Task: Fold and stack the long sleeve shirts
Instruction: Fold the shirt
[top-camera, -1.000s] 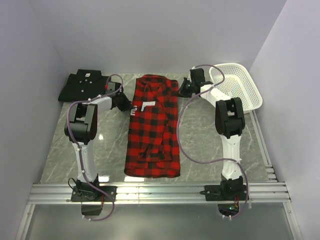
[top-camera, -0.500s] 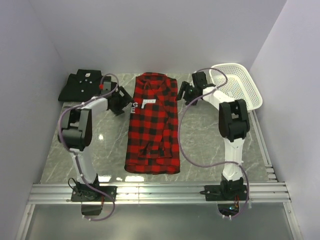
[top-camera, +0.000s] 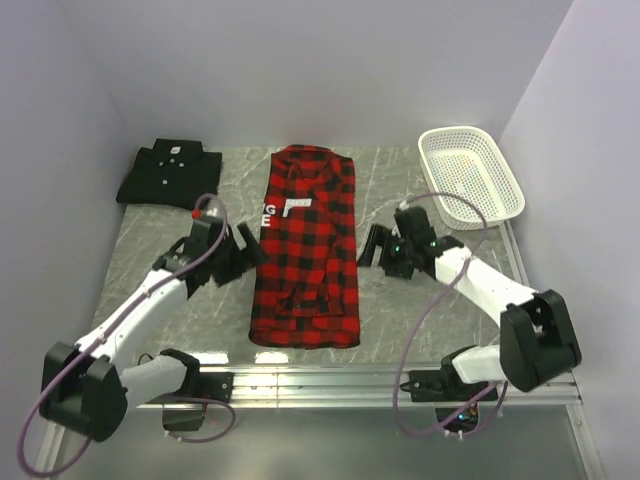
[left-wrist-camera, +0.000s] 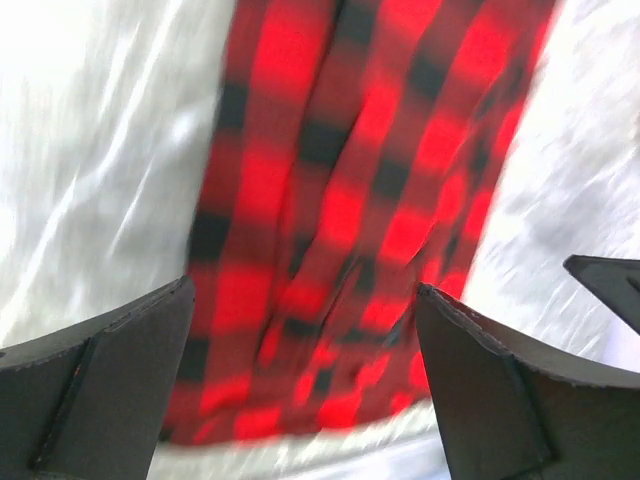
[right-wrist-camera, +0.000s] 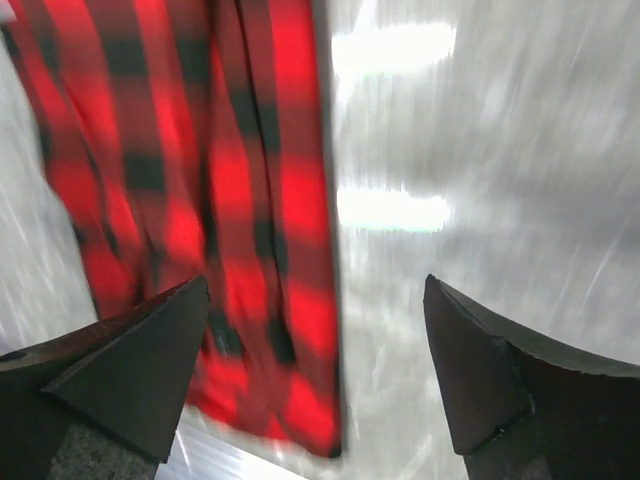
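The plaid shirt (top-camera: 305, 255) lies folded into a long strip in the middle of the table (top-camera: 400, 180). The black shirt (top-camera: 172, 170) sits folded at the far left corner. The left end effector (top-camera: 243, 255) and the right end effector (top-camera: 376, 246) flank the plaid shirt, both spread wide and empty.

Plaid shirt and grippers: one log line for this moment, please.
plaid shirt: folded lengthwise, flat | black shirt: folded, far left, apart | left gripper: open, empty | right gripper: open, empty
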